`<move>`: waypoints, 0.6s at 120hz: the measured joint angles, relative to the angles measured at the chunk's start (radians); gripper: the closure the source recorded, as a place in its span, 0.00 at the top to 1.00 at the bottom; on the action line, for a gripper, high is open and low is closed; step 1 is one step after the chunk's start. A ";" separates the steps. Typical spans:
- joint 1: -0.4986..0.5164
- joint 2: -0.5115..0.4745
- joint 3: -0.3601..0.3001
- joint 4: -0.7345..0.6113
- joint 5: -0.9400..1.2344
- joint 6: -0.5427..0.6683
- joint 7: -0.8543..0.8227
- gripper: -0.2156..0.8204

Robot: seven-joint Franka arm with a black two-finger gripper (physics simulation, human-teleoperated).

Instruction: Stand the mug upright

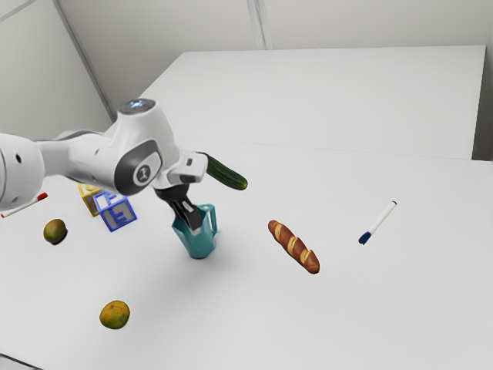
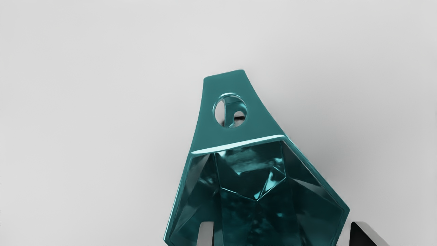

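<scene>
The teal mug (image 1: 199,245) rests on the table with its mouth up and its handle toward the exterior view's right; a slight tilt cannot be ruled out. Over its mouth is my black gripper (image 1: 192,221), pointing down. In the wrist view I look into the faceted inside of the mug (image 2: 254,215), its handle extending away from the gripper. My gripper (image 2: 281,225) is open there, one finger over or inside the mouth and the other just outside the wall. How deep the fingertips reach is hidden.
A cucumber (image 1: 226,173) lies behind the mug. Toward the exterior view's right are a bread loaf (image 1: 293,246) and a marker (image 1: 378,223). Toward its left are letter blocks (image 1: 115,212), a round fruit (image 1: 55,230) and a red-capped marker (image 1: 27,205); another fruit (image 1: 115,314) lies nearer the camera.
</scene>
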 joint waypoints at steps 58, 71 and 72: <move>-0.015 -0.010 0.004 0.386 -0.018 -0.346 -0.212 0.77; -0.070 0.007 0.052 0.477 -0.021 -0.435 -0.275 0.78; -0.076 0.008 0.058 0.482 -0.021 -0.441 -0.279 0.78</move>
